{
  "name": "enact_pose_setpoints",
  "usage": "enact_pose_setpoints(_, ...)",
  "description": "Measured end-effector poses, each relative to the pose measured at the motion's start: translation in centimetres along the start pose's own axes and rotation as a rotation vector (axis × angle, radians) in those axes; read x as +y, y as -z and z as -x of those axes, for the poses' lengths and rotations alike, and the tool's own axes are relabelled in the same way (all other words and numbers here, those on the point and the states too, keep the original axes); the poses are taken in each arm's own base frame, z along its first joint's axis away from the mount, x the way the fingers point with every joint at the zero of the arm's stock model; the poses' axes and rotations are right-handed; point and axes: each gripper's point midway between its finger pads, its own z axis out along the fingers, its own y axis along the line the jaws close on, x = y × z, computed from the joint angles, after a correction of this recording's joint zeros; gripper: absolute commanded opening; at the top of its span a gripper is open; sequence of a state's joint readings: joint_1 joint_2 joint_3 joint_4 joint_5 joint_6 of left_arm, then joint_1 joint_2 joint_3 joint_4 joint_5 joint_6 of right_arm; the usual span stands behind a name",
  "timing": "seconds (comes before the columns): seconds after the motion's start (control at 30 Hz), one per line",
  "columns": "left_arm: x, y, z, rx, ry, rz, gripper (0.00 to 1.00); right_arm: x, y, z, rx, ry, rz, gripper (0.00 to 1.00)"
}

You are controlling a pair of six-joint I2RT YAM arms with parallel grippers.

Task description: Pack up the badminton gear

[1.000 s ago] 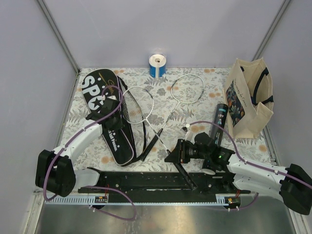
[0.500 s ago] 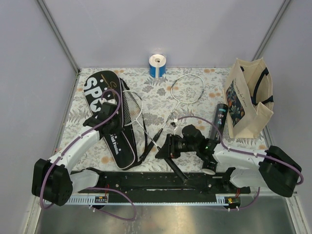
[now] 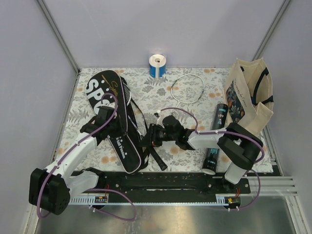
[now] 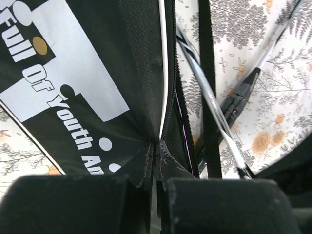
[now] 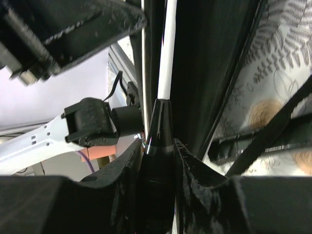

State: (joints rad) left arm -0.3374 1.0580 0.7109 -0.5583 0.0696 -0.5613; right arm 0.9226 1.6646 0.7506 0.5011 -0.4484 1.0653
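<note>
The long black "SPORT" racket cover point(image 3: 97, 92) lies at the left. My left gripper point(image 3: 116, 124) is shut on its open zipper edge point(image 4: 163, 87). My right gripper point(image 3: 147, 139) is shut on the black handle point(image 5: 158, 127) of one white racket. That racket's white shaft point(image 5: 168, 58) runs into the cover point(image 5: 209, 63), and its head is mostly hidden inside. The second racket's head point(image 3: 187, 88) lies farther back on the mat, and its handle cone point(image 4: 243, 92) shows beside the cover. The black tube point(image 3: 214, 139) lies to the right. I see no shuttlecocks.
A cream tote bag point(image 3: 248, 100) stands at the right edge, next to the tube. A blue-and-white roll point(image 3: 157, 65) stands at the back centre. The cover's black strap point(image 4: 207, 73) lies across the floral mat point(image 3: 161, 90). The black rail point(image 3: 161, 180) runs along the near edge.
My right gripper has moved up and left with the racket handle, sliding the racket head into the cover. My left gripper has shifted slightly right, and the cover's edge has come with it.
</note>
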Motion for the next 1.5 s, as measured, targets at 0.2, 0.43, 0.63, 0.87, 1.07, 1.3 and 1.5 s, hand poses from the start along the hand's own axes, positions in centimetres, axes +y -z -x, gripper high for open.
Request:
enact_pose_setpoints(0.2,-1.0,0.0,-0.7,0.025,0.018,-0.063,0.00,-0.9,-2.6,1.4,-0.011,0.045,-0.018,0.00)
enact_pose_setpoints(0.43,-1.5,0.4,-1.6,0.044,0.020,-0.113,0.00,-1.3,-4.9,3.0,-0.028,0.121,-0.027,0.00)
enact_pose_setpoints(0.63,-0.6,0.5,-1.9,0.047,0.065,-0.056,0.48,-1.4,-5.8,3.4,-0.030,0.131,-0.026,0.00)
enact_pose_setpoints(0.87,0.1,-0.3,-2.3,0.053,0.120,-0.017,0.54,-1.1,-5.9,3.3,-0.041,0.113,-0.013,0.00)
enact_pose_setpoints(1.07,2.2,-1.5,-2.9,0.068,0.109,0.108,0.55,-0.8,-6.0,3.3,-0.052,0.106,-0.007,0.00)
enact_pose_setpoints(1.3,2.4,-1.8,-3.1,0.056,0.074,0.141,0.61,-0.9,-6.1,3.0,-0.052,0.099,-0.011,0.00)
enact_pose_setpoints(1.5,3.1,-3.1,-3.6,0.086,0.056,0.203,0.22,-1.1,-6.2,2.8,-0.050,0.096,-0.011,0.00)
